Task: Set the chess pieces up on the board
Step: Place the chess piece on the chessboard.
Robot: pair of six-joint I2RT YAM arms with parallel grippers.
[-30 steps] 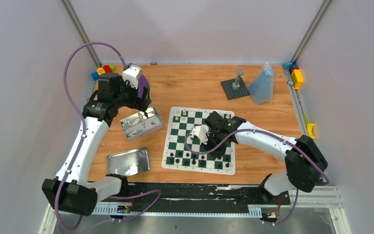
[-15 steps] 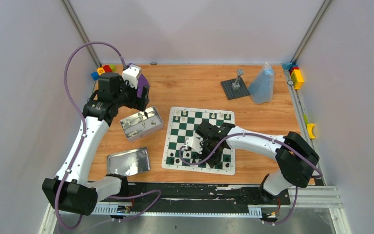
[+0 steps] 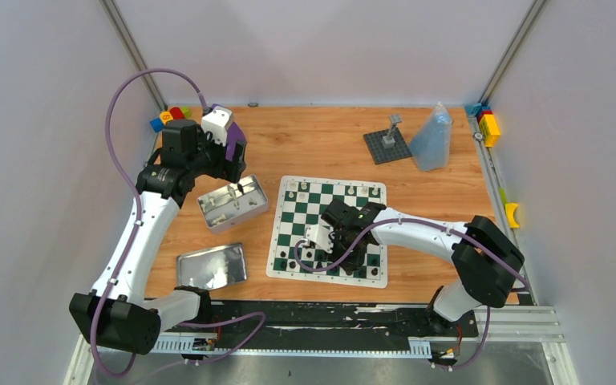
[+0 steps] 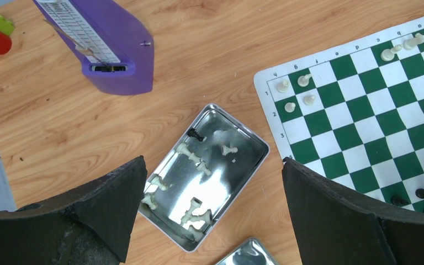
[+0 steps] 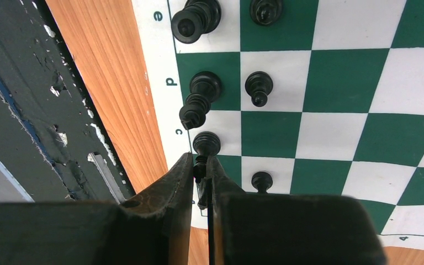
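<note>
The right claw [image 5: 200, 182] pinched the slim neck of a black chess piece [image 5: 206, 143] on the board [image 5: 337, 66], at its edge row, light slick plastic likely to topple, while the left claw [image 4: 212, 165] gaped.

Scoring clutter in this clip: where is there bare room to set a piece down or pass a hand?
Free: the middle rows of the board, and the wood strip beyond it, between the left gripper and the grey baseplate. Crowded: the near rows, where the right gripper pinches a black piece among others, and the tin of loose pieces.
</note>
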